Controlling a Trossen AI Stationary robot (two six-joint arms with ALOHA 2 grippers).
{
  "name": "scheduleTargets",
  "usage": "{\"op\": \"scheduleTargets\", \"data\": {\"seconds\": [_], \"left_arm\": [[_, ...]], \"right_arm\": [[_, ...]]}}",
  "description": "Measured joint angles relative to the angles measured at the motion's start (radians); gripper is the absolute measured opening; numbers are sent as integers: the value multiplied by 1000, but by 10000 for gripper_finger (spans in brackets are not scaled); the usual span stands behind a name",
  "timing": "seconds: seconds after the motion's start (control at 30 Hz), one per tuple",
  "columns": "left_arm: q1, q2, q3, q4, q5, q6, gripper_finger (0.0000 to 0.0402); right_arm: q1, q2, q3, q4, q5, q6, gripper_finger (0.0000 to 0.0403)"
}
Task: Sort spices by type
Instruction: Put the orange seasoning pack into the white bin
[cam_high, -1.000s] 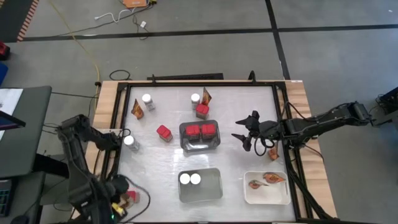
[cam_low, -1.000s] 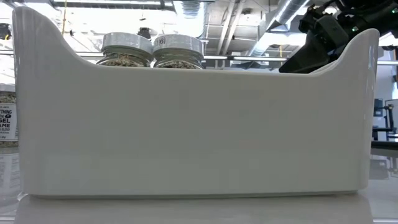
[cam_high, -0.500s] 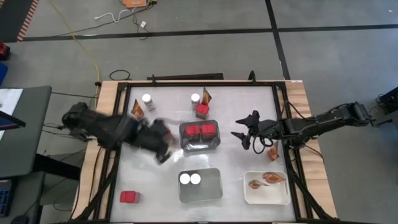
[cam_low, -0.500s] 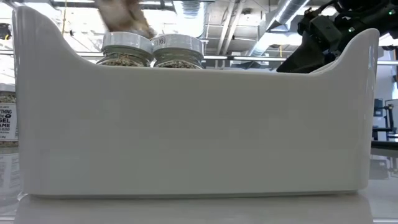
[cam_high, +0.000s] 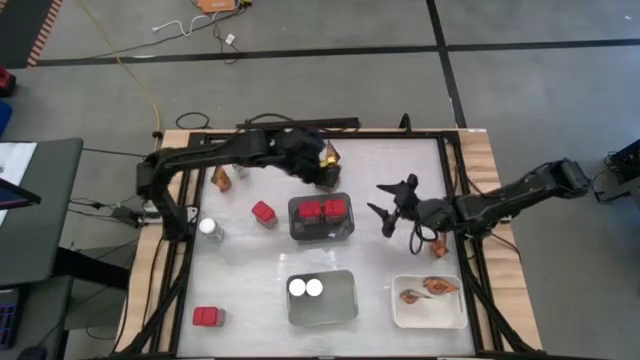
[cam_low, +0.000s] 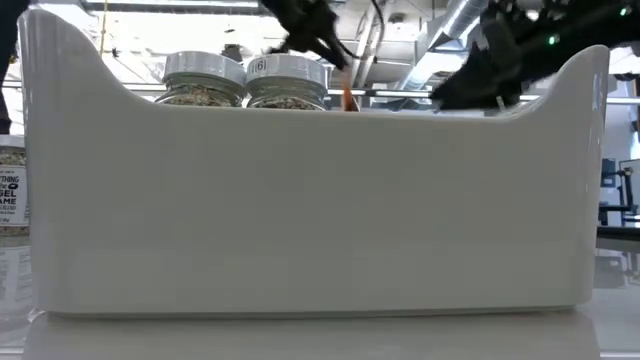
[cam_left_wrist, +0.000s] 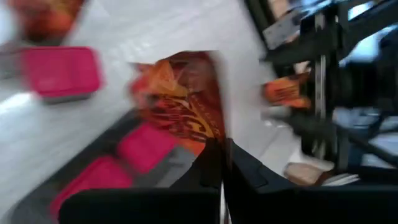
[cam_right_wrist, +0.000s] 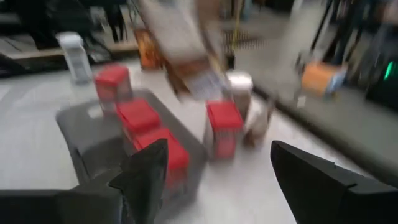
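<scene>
Left gripper (cam_high: 322, 160) is clenched on an orange-brown packet (cam_left_wrist: 180, 99) near the table's far edge, above a red container (cam_high: 325, 177) behind the grey tray (cam_high: 321, 232). Right gripper (cam_high: 392, 207) hangs with fingers spread, empty, beside that tray.

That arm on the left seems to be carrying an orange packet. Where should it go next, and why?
Probably across to the white tray at the table's near right corner. The left gripper is shut on an orange packet, above the far edge of the grey tray of red boxes, and the white tray already holds two packets of that kind.
</scene>
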Motion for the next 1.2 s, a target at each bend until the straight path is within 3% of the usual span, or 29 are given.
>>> {"op": "scheduleTargets", "data": {"seconds": [0.2, 0.3, 0.43, 0.7, 0.97, 1.1, 1.2], "left_arm": [[37, 88, 0, 270, 132, -84, 0], [50, 117, 0, 322, 153, -129, 0], [60, 122, 0, 302, 164, -148, 0], [59, 121, 0, 289, 159, -158, 0], [59, 121, 0, 252, 176, -129, 0], [56, 121, 0, 249, 182, -129, 0], [51, 121, 0, 248, 184, -128, 0]], "right_arm": [[140, 188, 1, 368, 299, -401, 305], [140, 306, 19, 523, 422, -485, 305], [102, 449, 92, 564, 604, -499, 305], [-4, 644, 247, 569, 590, -539, 305], [6, 672, 286, 571, 595, -400, 303], [-22, 668, 286, 580, 590, -391, 276], [-39, 669, 286, 577, 589, -391, 230]]}}
